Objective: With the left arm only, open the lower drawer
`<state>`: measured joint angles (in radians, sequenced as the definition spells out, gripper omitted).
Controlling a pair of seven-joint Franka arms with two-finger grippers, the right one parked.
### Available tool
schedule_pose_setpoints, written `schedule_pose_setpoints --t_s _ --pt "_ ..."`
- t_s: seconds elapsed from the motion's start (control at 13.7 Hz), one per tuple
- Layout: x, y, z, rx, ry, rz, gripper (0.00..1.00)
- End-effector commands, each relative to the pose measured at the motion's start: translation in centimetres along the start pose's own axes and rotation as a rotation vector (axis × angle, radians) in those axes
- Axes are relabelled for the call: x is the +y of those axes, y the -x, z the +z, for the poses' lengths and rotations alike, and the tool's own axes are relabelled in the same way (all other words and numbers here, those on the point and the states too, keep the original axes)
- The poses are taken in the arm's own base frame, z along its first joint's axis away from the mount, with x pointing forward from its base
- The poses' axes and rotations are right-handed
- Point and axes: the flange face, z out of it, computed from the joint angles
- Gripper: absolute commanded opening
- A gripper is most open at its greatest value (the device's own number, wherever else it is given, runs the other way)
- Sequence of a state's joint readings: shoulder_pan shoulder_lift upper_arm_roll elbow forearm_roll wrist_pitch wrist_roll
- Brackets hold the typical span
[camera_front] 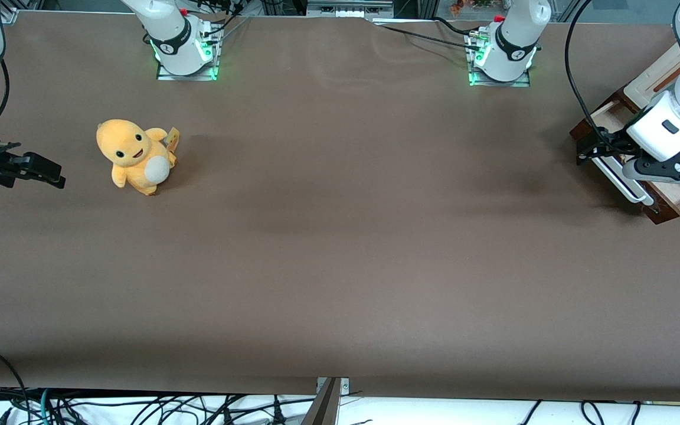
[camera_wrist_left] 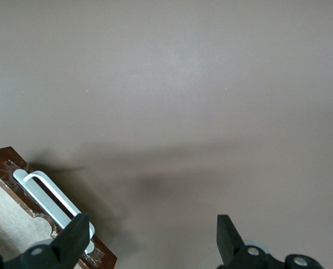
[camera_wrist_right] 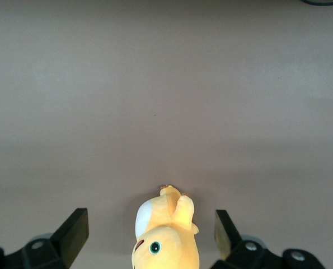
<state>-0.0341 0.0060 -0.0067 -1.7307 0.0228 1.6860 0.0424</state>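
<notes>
The left arm's gripper point(camera_wrist_left: 149, 246) is hovering wide open beside the lower drawer point(camera_wrist_left: 9, 218); its rigid white bar handle point(camera_wrist_left: 48, 193) (probably slick) is offering the grip point.

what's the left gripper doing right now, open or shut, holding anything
Left gripper: open, holding nothing, beside the lower drawer's white handle, one finger by the bar.

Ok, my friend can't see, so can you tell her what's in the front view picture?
The left arm's open gripper hangs at the white handle of the pulled-out lower drawer at the working arm's end of a brown table. A yellow plush toy sits toward the parked arm's end.
</notes>
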Motion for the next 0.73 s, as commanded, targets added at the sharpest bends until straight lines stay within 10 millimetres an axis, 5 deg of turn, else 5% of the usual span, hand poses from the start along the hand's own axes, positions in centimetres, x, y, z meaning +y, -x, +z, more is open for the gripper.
schedule_pose_setpoints --t_s 0.0,0.66 --pt "-0.31 1.08 -0.76 0.022 -0.024 -0.025 1.0" --pt "-0.21 0.88 -0.92 0.024 -0.021 -0.024 1.0"
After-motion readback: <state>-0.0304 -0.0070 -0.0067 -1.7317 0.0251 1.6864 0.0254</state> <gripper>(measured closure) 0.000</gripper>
